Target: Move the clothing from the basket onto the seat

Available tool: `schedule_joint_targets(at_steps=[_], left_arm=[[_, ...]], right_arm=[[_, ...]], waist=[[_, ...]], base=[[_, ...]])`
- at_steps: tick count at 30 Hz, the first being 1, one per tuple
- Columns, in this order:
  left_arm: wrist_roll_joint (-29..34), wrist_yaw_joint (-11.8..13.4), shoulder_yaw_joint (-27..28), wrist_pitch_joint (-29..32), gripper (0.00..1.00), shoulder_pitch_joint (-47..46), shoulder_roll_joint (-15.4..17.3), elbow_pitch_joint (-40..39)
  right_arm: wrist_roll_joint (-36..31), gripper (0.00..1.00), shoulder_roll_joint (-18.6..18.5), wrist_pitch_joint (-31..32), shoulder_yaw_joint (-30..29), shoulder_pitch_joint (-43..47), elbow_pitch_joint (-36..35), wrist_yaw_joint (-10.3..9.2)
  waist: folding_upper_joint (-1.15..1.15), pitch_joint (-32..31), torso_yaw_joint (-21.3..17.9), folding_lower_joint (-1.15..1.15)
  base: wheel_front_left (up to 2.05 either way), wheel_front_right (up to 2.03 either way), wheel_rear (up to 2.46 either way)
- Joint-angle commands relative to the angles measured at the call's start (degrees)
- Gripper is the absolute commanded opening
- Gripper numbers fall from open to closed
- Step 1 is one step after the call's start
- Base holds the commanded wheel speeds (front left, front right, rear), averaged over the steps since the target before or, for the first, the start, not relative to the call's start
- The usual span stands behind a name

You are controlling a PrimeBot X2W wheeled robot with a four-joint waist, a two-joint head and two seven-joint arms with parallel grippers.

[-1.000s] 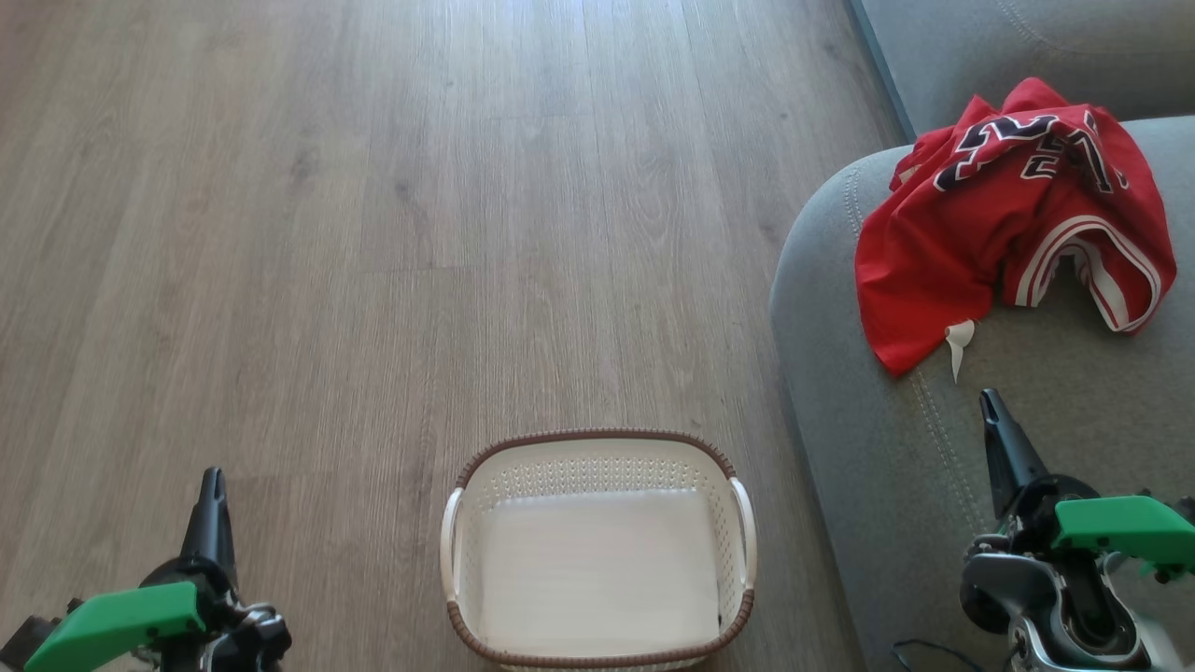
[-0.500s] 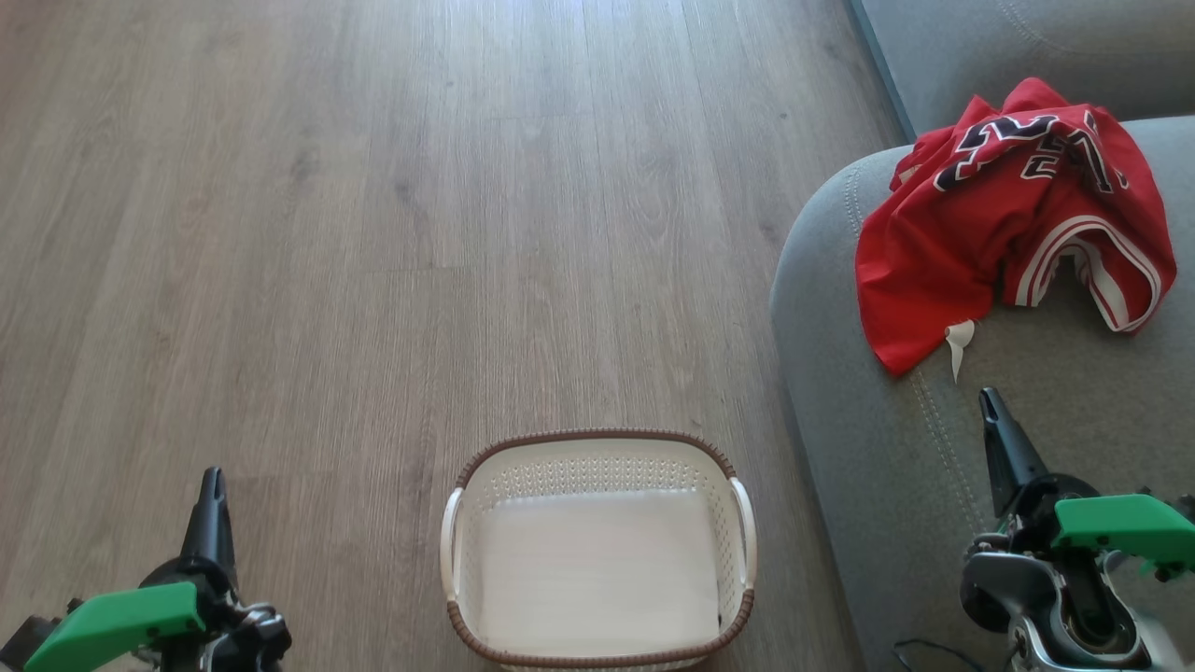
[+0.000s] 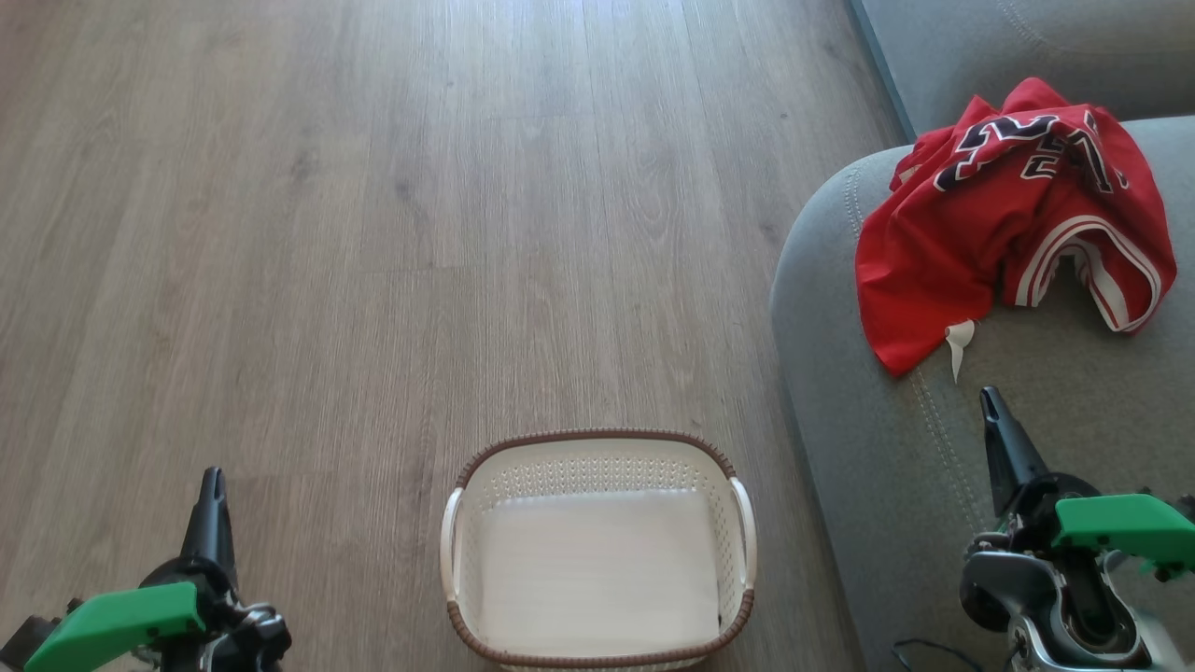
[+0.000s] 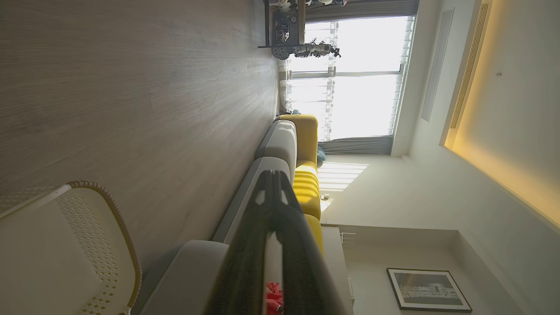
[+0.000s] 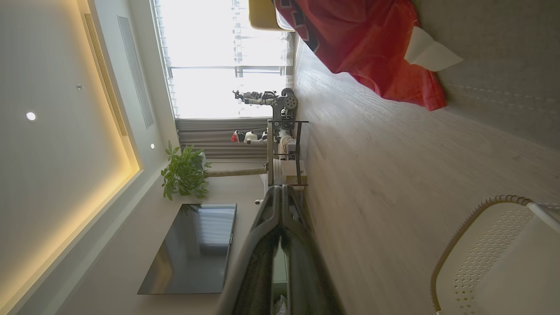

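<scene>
The red clothing [image 3: 999,219] with white trim and black-and-white lettering lies crumpled on the grey seat [image 3: 896,439] at the right. The cream basket [image 3: 597,551] with a brown rim stands on the floor at bottom centre, nothing inside it. My left gripper [image 3: 213,478] is shut at the lower left, over the floor beside the basket. My right gripper [image 3: 988,399] is shut above the seat, just below the clothing, holding nothing. The right wrist view shows the clothing [image 5: 372,43] and the basket [image 5: 494,258]; the left wrist view shows the basket [image 4: 65,249].
Wooden floor [image 3: 373,233] stretches ahead and to the left. The sofa's grey back [image 3: 1008,47] rises at the top right. Far across the room stand a metal rack [image 5: 284,144], a plant [image 5: 183,173], a dark screen [image 5: 192,249] and yellow cushions [image 4: 306,175].
</scene>
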Motion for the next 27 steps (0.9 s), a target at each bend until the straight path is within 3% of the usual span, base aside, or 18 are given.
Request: schedule_joint_targets(at_steps=[1, 27], left_arm=[[0.00, -0.49, 1.99, 0.37, 0.00, -2.25, 0.58, -2.13], [0.00, -0.48, 1.99, 0.37, 0.00, -2.25, 0.58, -2.15]], right_arm=[[0.51, 0.00, -1.25, -0.27, 1.49, -2.69, -2.27, 0.47], [2.12, 0.00, -2.63, -1.73, 3.33, -2.59, -2.55, 0.47]], waist=[[0.00, 0.00, 0.00, 0.00], [0.00, 0.01, 0.00, 0.00]], base=[[0.00, 0.00, 0.00], [0.00, 0.00, 0.00]])
